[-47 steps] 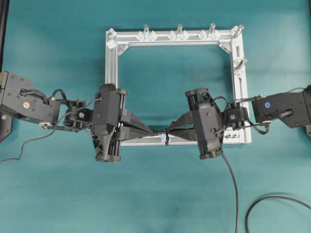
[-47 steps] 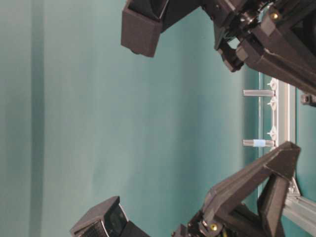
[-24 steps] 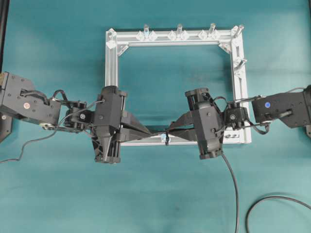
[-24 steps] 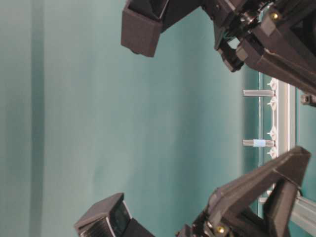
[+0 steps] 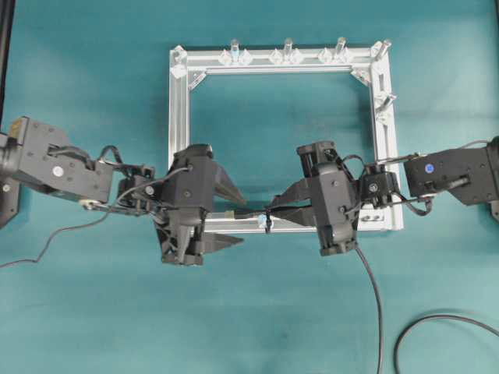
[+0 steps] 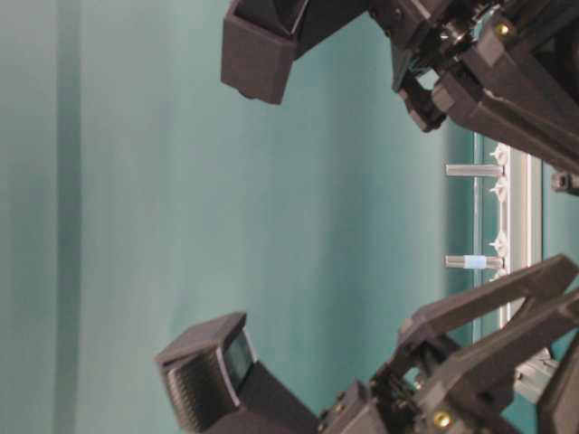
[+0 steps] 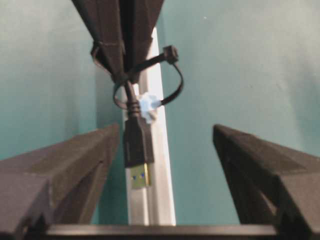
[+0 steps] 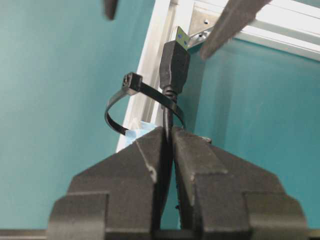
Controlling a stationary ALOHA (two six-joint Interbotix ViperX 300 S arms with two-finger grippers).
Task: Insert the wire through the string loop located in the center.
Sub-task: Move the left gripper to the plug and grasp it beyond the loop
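Slippage is the main risk here: the long thin black wire with its small USB-style plug and metallic tip [image 7: 136, 150] is threaded through the tiny black string loop [image 7: 167, 82] on the silver aluminium frame bar [image 7: 159, 190], but only the plug and a short bit of cable have passed. If the right hand [image 8: 167, 132] pulls away or sags, the plug could slide out of the loop. The plug hangs unsupported over the bar, so it may also droop and catch on the bar's edge or on the small pale blue mark [image 7: 148, 106] beside the loop. A regrasp by the left hand [image 7: 165, 150] could go wrong too: its fingers flank the plug unevenly, the plug lying close to one finger and well apart from the other, so a closing stroke might knock it sideways rather than pinch it.

In the overhead view the left arm reaches in from the left over the teal table [image 5: 93, 312], its hand [image 5: 234, 212] spread wide and holding nothing, fingers pointing towards the frame's near bar. The right arm comes from the right, its hand [image 5: 274, 210] clamped together on the wire just behind the loop, fingers aimed at the left hand
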